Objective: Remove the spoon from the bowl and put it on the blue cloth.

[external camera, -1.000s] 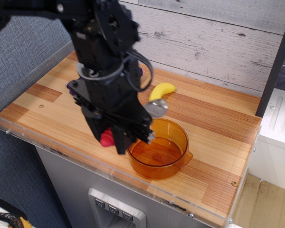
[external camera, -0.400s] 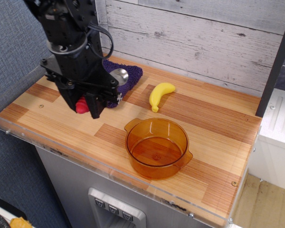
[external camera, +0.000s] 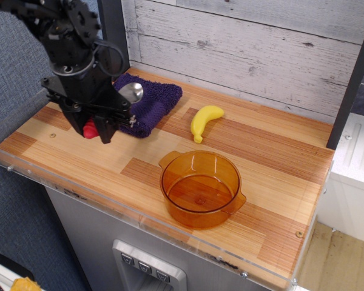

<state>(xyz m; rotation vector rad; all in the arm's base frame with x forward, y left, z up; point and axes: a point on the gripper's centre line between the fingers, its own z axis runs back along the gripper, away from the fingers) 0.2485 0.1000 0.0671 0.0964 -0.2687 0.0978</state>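
The gripper (external camera: 104, 124) is clenched on the spoon (external camera: 112, 109), its black fingers pinching the thick red handle so that only a red stub pokes out on the lower left side of the tool. The spoon's shiny silver head sticks up and out to the upper right of the fingers, and it hangs over the near left part of the blue cloth (external camera: 151, 100). Whether the spoon head touches the cloth or sits a little above it cannot be told from this view.

Taking the blue cloth as the landmark: the black arm rises from the gripper up and to the left of the cloth, hiding the cloth's left edge. The cloth itself lies folded at the back left of the wooden counter (external camera: 261, 157), close to the pale plank wall. The yellow banana (external camera: 204, 120) lies just to the right of the cloth, apart from it, on bare wood. The bowl (external camera: 201, 187), amber and see-through, stands well to the lower right of the cloth, nearer the front edge of the counter, with nothing in it.
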